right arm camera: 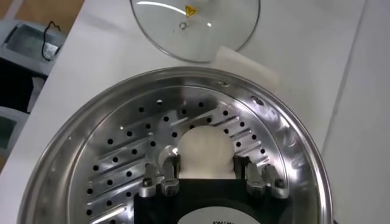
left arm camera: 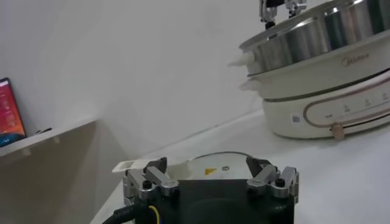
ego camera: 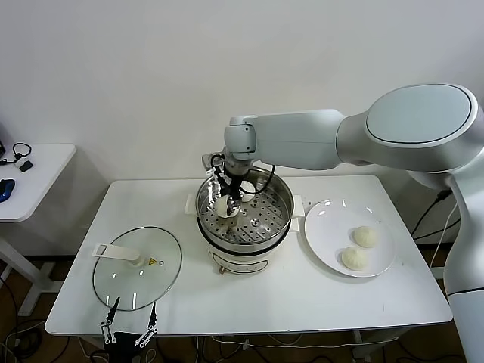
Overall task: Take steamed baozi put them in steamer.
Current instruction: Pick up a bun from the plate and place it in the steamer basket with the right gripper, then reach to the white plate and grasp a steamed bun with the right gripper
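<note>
The right gripper (ego camera: 229,198) is reaching down into the steamer (ego camera: 280,198) and it is holding one steamed baozi (right arm camera: 204,151) between its two fingers (right arm camera: 159,163). The fingers are squeezing the soft white bun from both sides, so the bun is sitting right in the middle of the gripper, just under its tips. In the right wrist view the bun is hanging low over the shiny floor with the little holes, and I cannot tell if it is touching the floor yet. So I think the job is at the putting-down step for this bun. Next, the gripper needs to go down a tiny bit if the bun is not resting, then let its fingers go apart gently so the bun stays put, and then lift straight up. In the head view no other bun seems to be lying in the steamer. Two more buns (ego camera: 364,236) are waiting on the white plate (ego camera: 325,227), well away from the gripper, on its far side from the glass lid (ego camera: 136,268). The left gripper (left arm camera: 210,176) is resting low by the near edge of the table, close to the lid, with its fingers spread apart and nothing in them.
</note>
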You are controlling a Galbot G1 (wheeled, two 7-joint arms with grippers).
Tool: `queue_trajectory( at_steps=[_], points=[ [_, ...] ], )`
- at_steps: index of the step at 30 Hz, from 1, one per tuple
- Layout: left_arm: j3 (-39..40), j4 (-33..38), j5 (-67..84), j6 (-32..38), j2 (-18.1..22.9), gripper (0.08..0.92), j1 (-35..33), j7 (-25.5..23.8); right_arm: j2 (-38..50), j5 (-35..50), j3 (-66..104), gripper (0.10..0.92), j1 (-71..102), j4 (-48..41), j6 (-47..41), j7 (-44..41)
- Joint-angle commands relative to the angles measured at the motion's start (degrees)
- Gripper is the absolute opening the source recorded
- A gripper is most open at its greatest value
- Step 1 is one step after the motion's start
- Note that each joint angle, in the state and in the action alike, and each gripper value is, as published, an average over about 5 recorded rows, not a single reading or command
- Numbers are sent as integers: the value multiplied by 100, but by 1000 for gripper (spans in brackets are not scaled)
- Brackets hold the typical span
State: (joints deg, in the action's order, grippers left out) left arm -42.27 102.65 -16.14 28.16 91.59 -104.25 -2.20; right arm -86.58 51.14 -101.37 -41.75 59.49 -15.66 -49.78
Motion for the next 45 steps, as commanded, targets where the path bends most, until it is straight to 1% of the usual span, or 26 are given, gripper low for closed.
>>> queue_trajectory(
  at_steps=[1,8,18,21,25,28,37,45],
  points=[
    [-2,-13,-7,9,6,823,-4,4,-80,-130,37,585,233,-285,19,21],
    [-16,-7,-13,9,12,823,-11,2,-173,-159,61,585,298,-407,64,-52],
    [-6,-7,-24,9,27,823,-6,5,-152,-181,29,592,249,-332,74,-113],
    [-6,3,-24,11,29,823,-8,8,-127,-123,75,640,252,-317,82,-82],
    [-12,9,-32,19,26,823,-17,15,-88,-15,148,753,225,-282,105,-95],
    [-18,18,-57,27,28,823,-29,21,-42,58,144,807,122,-174,118,-129],
    [-27,84,-77,22,41,823,-70,26,351,339,-204,823,-625,352,127,-283],
    [-13,92,-85,16,39,823,-89,30,1084,375,-495,823,-1294,870,212,-551]
  ],
)
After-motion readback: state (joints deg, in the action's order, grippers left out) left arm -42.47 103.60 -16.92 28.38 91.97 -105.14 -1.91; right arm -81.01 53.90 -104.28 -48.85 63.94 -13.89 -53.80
